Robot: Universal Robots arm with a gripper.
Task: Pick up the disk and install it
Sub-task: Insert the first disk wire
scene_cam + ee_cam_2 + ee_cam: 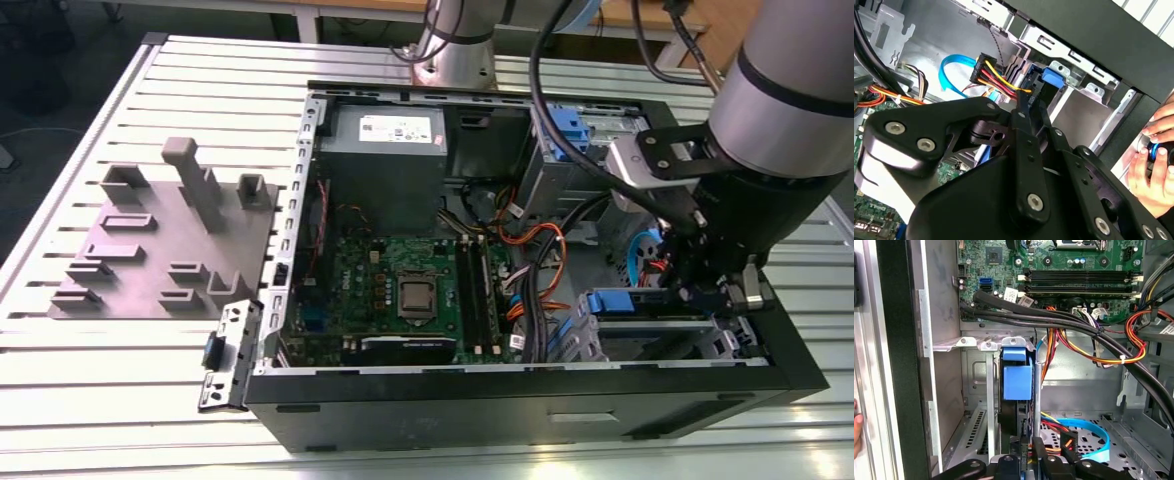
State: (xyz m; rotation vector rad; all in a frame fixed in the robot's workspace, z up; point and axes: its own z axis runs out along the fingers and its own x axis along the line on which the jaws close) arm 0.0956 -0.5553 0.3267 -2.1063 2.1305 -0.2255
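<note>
Reaching deep into an open computer case, the robot arm's fingers sit at the drive bay in the case's corner. They are drawn close together, with only a narrow gap, and are not yet clamped on the thin edge of the disk.

The disk stands on edge just beyond the fingertips, between the bay's upright metal rails. Its blue plastic frame faces the camera in the first wrist view. In the exterior view the same blue frame shows just beside the fingers.

Orange, red and yellow power cables loop off to one side of the fingers, and a flat blue data cable lies on the case floor close to them. A person's hands rest on a black device beside the case, apart from the fingers.

Judging by its build, the disk is stiff, fairly dense for its size and sensitive to knocks. Its smooth metal faces would likely be slippery, so the blue frame along the edges looks like the safest place to hold it.
</note>
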